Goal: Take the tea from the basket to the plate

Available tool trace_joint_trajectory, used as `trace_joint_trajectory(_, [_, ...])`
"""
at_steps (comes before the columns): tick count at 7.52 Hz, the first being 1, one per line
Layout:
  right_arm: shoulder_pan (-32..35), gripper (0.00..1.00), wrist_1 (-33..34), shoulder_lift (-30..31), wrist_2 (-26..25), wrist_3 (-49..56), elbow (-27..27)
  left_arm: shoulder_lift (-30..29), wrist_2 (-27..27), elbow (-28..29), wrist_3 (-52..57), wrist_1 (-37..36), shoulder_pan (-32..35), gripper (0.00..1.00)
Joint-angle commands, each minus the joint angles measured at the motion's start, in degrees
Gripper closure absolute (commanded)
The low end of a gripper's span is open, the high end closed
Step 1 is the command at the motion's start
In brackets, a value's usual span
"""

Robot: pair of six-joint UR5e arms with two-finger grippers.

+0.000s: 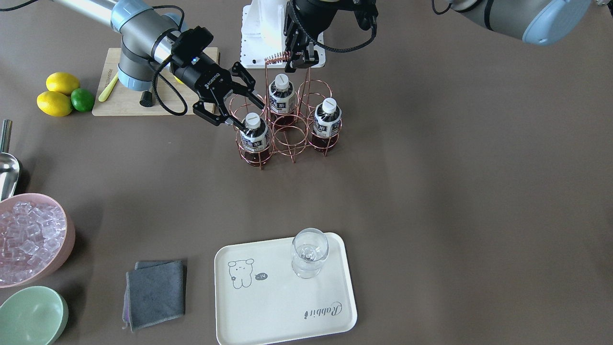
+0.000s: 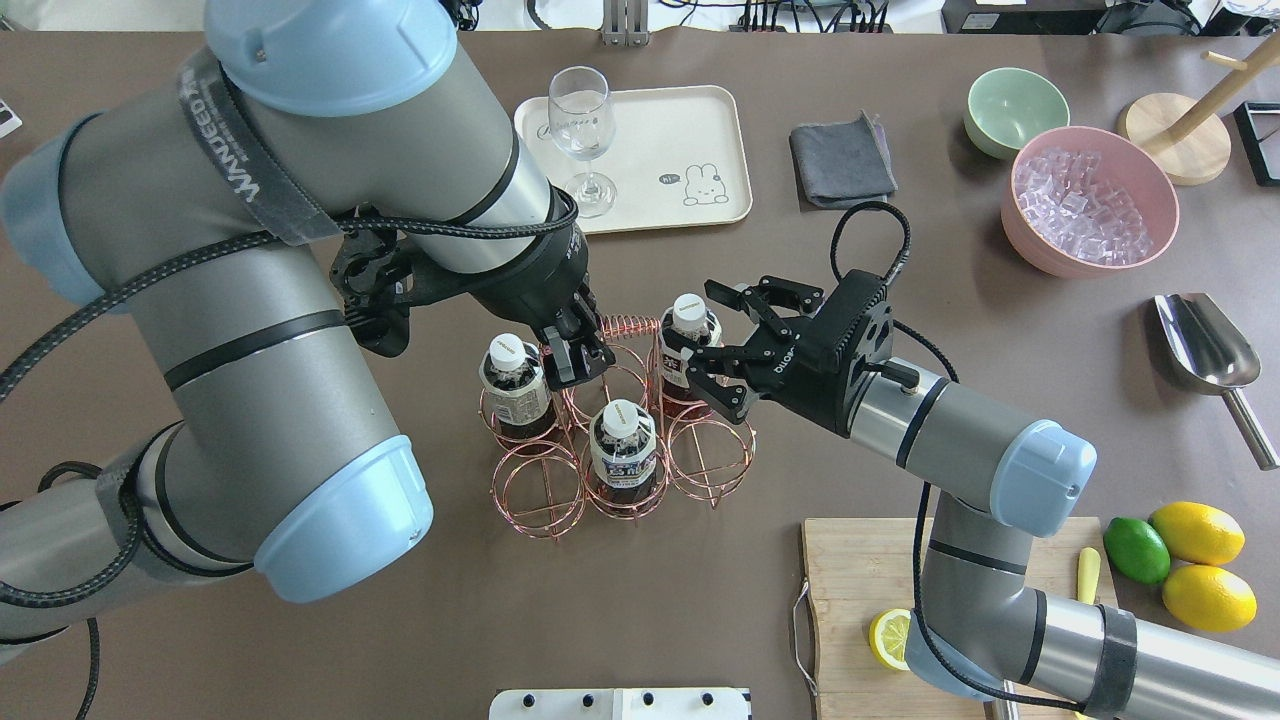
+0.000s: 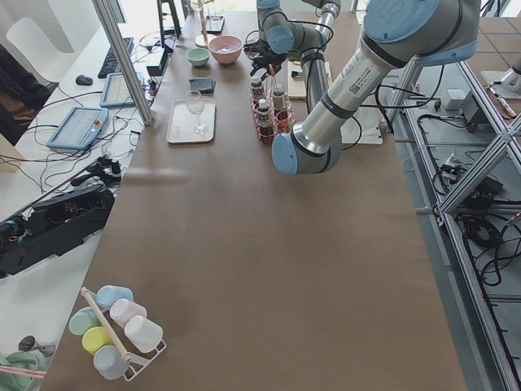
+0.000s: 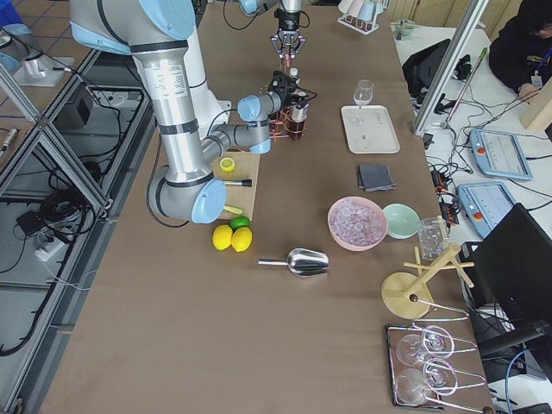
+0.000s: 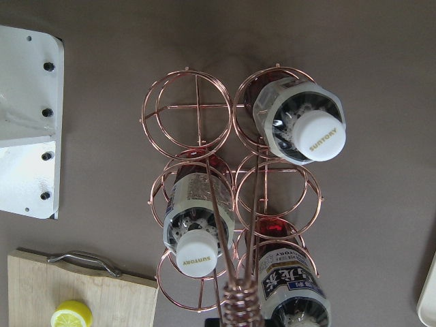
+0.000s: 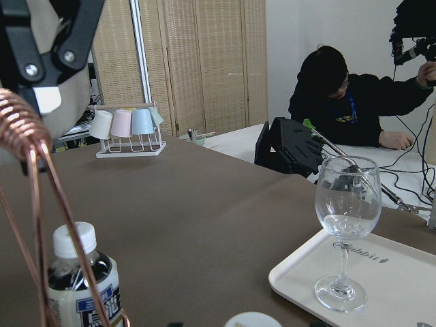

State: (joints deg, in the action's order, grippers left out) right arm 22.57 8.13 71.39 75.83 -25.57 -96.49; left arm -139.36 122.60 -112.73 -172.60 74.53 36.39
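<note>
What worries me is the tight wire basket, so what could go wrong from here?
The open right tool straddles the tea near its cap: a high grip may slip. The tea may snag the basket, though the left tool holds its handle. The glass on the plate could be knocked.

Left gripper (image 2: 576, 362) clamped, right gripper (image 2: 702, 330) spread wide.
</note>
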Motion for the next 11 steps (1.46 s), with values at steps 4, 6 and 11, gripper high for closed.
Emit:
trace_joint_trajectory(4, [0.89, 0.39, -0.05, -0.29, -1.13, -0.44, 0.69, 0.05, 0.09, 0.06, -0.01, -0.08, 0.18, 1.0])
trace_joint_trajectory(6, [0.89, 0.39, 2.04, -1.77, -1.13, -0.71, 0.43, 0.05, 0.09, -0.03, -0.1, -0.08, 0.26, 1.0])
trace_joint_trajectory(11, [0.63, 0.39, 3.29, -1.87, -1.13, -0.62, 0.95, 0.05, 0.01, 0.15, -0.01, -0.08, 0.26, 1.0])
